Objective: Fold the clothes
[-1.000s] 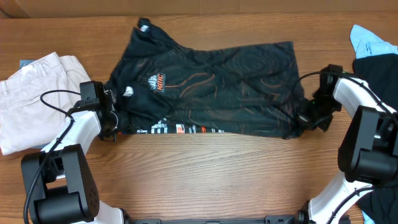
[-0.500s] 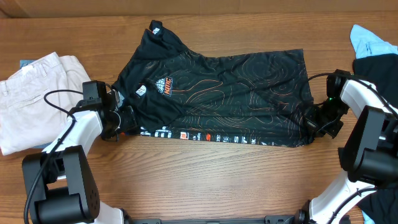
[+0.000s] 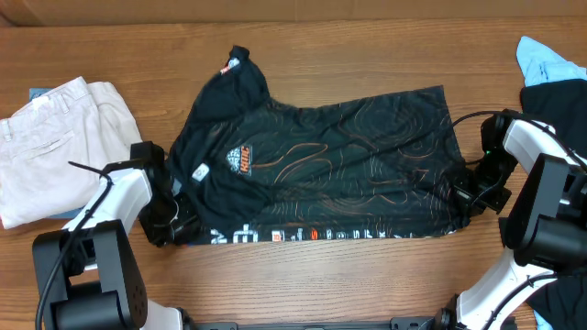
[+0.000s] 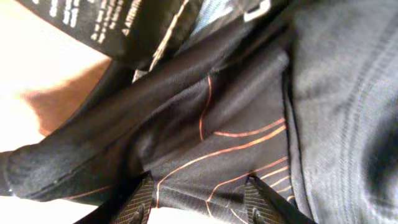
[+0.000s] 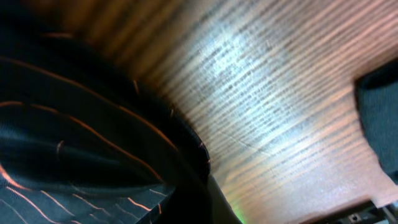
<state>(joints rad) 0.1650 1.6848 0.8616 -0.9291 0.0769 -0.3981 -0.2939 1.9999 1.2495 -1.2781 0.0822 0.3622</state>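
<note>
Garment (image 3: 321,174) spread taut for folding: my left gripper (image 3: 179,223) is part open at its hem corner; my right gripper (image 3: 463,194) probably holds the opposite corner, but its jaws are hidden and I cannot tell.

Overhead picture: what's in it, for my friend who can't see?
A black sports shirt with orange lines lies spread on a wooden table, its lower right corner gripped by the right gripper, the left gripper part open at the lower left. A white folded cloth lies at the left.

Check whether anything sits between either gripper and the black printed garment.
Nothing visible. The left gripper is part open over the lower left corner of the garment; the right gripper is at its lower right corner, fabric against it. The white folded cloth lies off to the side.
</note>
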